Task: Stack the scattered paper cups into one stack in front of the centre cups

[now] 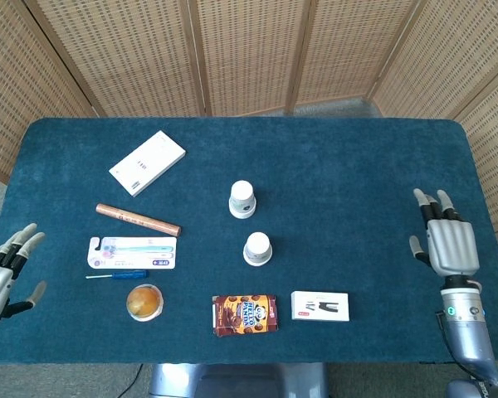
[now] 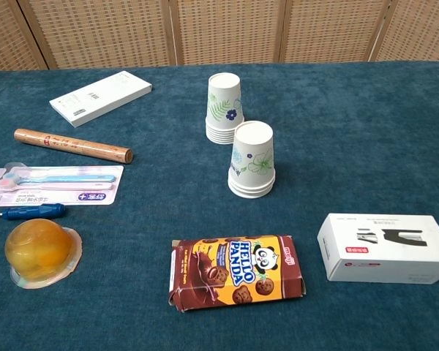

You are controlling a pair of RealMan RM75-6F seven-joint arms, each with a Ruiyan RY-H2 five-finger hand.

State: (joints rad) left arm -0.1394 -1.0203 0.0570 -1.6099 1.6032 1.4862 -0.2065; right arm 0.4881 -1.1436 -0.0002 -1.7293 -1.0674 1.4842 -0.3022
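Note:
Two stacks of upturned white paper cups stand mid-table. The rear stack [image 1: 242, 199] [image 2: 224, 108] has a blue-green leaf print. The front stack [image 1: 258, 248] [image 2: 252, 160] sits just before it and slightly to the right, apart from it. My right hand [image 1: 445, 241] hovers open over the table's right edge, fingers spread, far from the cups. My left hand [image 1: 2, 273] hangs open at the left edge, holding nothing. Neither hand shows in the chest view.
A white box [image 1: 147, 162], a brown tube [image 1: 138, 219], a toothbrush pack [image 1: 133, 252], a blue screwdriver [image 1: 116, 275] and a jelly cup [image 1: 144, 301] lie on the left. A Hello Panda box [image 2: 236, 270] and a stapler box [image 2: 385, 247] lie near the front edge.

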